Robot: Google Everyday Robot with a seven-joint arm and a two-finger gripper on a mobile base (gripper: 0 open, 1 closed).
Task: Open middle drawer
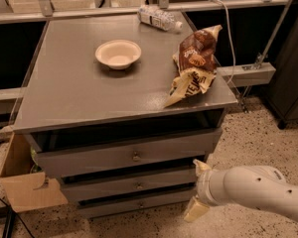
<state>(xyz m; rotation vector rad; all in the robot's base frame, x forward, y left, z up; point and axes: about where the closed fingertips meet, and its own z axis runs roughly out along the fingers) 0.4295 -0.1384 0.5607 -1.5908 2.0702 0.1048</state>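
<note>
The claw [195, 188], fingers spread wide and empty, sits at 3 o'clock of the middle drawer [114, 185]. Lettering on the table's [69, 93] snack bag [194, 66] is unreadable.

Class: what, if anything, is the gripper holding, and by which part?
Nothing. The cream two-finger gripper is open, beside the right end of the wide grey middle drawer, away from its small round metal knob.

Speckled floor [253, 133] around a grey cabinet [74, 95], cardboard box [27, 195] at left.
</note>
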